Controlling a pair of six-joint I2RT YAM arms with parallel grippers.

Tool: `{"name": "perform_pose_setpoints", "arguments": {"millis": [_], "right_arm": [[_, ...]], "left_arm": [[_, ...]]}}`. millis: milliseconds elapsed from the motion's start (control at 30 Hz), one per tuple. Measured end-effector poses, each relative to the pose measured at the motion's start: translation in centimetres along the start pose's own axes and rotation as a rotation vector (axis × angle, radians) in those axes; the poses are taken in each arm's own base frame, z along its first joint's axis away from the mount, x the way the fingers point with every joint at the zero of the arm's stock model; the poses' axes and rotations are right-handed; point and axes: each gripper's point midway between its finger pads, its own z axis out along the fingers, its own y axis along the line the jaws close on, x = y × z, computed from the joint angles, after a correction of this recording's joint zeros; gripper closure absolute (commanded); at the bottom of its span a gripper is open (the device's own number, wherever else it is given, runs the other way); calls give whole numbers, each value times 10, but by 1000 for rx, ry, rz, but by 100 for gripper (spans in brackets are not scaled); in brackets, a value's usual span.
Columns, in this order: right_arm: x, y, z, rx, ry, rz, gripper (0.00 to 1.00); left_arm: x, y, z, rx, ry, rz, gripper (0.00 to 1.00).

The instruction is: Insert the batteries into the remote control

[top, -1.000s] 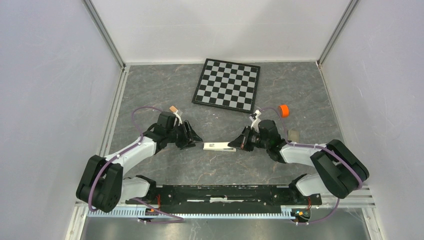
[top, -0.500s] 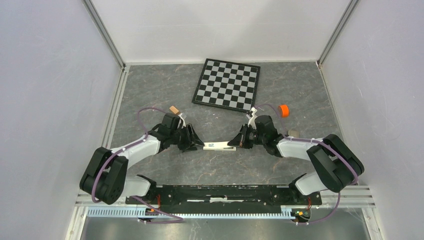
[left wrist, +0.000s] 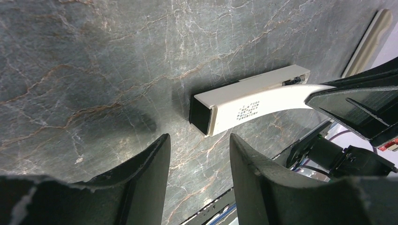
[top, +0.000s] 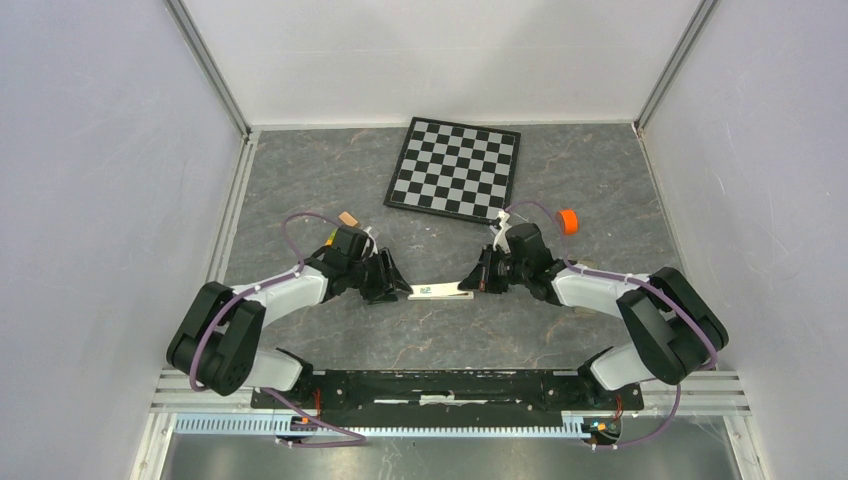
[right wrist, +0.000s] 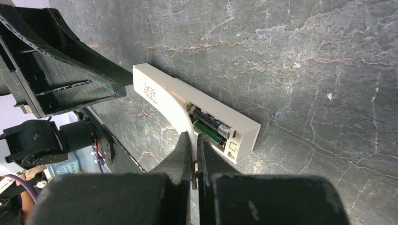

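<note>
The right gripper (right wrist: pixel 193 140) was closed on the thin white cover (right wrist: pixel 180 110), which curved up from the remote control (top: pixel 440 291). It lay at the gripper's 12 o'clock, long axis from 10 to 4, with two batteries (right wrist: pixel 209 125) in the recess. The left gripper (left wrist: pixel 199 140), half open and empty, stood just beside the 10 o'clock end.

The right tool (right wrist: pixel 193 140) pinches a thin white cover (right wrist: pixel 179 112) bowed off the remote control (right wrist: pixel 209 102). Two batteries (right wrist: pixel 209 125) lie in its recess.
</note>
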Motion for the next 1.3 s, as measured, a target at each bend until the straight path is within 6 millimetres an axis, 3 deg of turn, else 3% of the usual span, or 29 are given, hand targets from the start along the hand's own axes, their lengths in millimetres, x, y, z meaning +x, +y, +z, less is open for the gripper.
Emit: {"name": "perform_pose_setpoints", "arguments": {"millis": [367, 733, 1000, 1300], "right_arm": [[-2, 0, 0, 11, 2, -19, 100], [-3, -2, -1, 16, 0, -24, 99], [-6, -7, -3, 33, -7, -29, 74], [-10, -17, -14, 83, -28, -38, 64]], "left_arm": [[1, 2, 9, -17, 13, 4, 45], [-4, -6, 18, -10, 5, 30, 65], [-2, -13, 24, -4, 8, 56, 68], [-3, -19, 30, 13, 16, 71, 68]]}}
